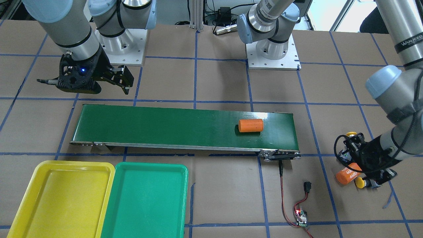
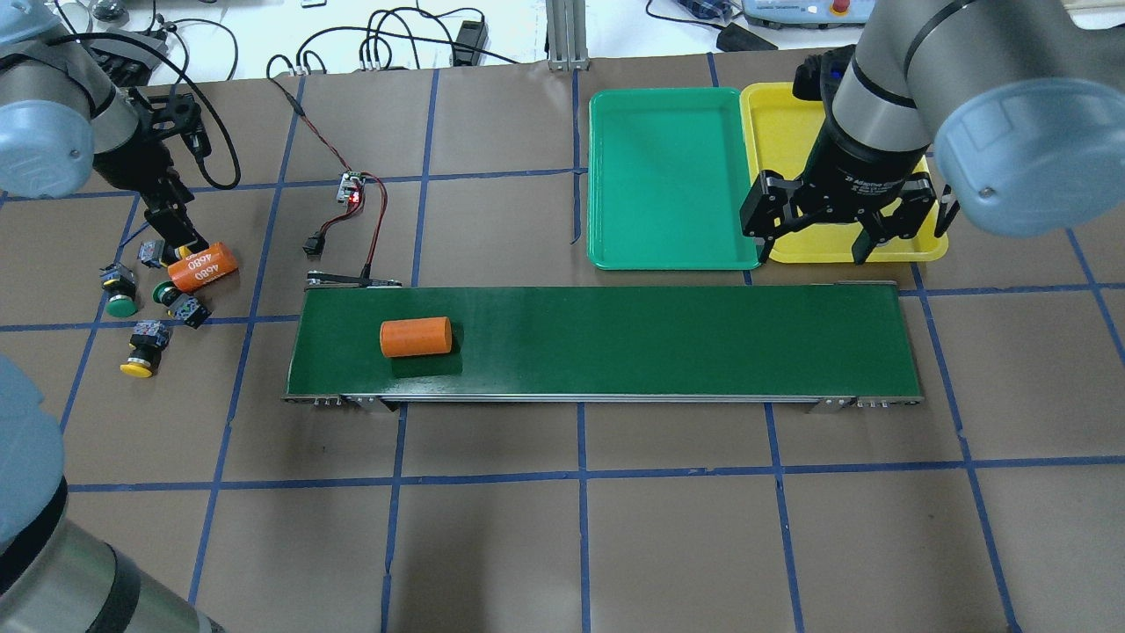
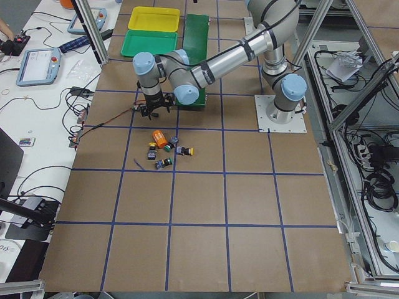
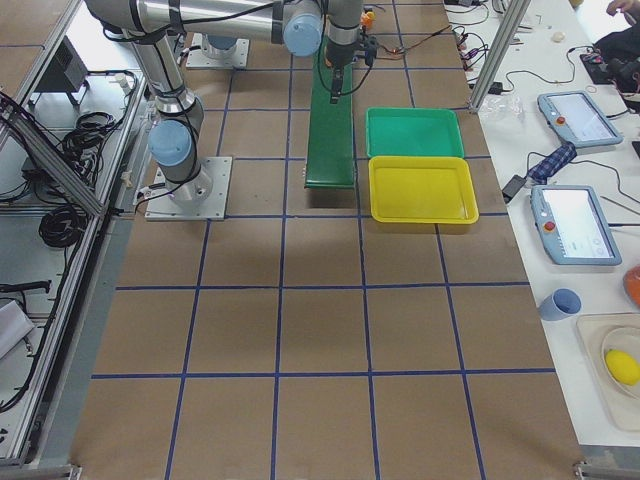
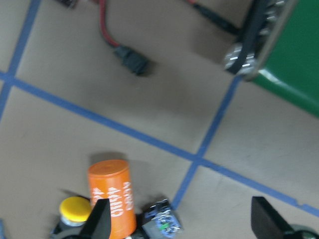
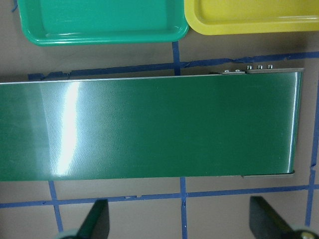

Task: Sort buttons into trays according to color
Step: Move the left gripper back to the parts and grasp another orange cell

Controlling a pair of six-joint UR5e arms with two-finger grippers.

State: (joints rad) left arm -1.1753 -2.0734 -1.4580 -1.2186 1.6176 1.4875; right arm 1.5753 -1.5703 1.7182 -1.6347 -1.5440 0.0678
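While the left gripper (image 5: 180, 204) hangs low over the table off the left end of the belt (image 2: 659, 338), its jaws stand wide apart with nothing clamped between them. All four buttons (image 2: 141, 345) lie loose on the brown paper there, well apart from the trays.

In the left wrist view, a marked cylinder (image 5: 112, 196), orange and printed 4680, lies just inside one finger (image 5: 99, 221). A yellow button (image 5: 75, 209) sits beside it on the outer side. A second button (image 5: 160, 224), its grey-blue block showing, lies between the fingers. Whether a finger touches any of these cannot be told.

From overhead, two green buttons (image 2: 119, 294) lie just on the robot's side of that cylinder, and another yellow-capped one lies nearer the robot again.

The right gripper (image 2: 815, 253) hangs high over the belt's right end. Its jaws are spread wide and hold nothing.

The green tray (image 2: 672, 251) and yellow tray (image 2: 773, 123) sit edge to edge beyond that end of the belt, on the side away from the robot. The yellow one is the outer of the two.

A plain cylinder (image 2: 416, 337), also orange, lies on its side on the belt near its left end. A small board (image 2: 352, 186) with a red light and red and black wires lies beyond the belt on that side.
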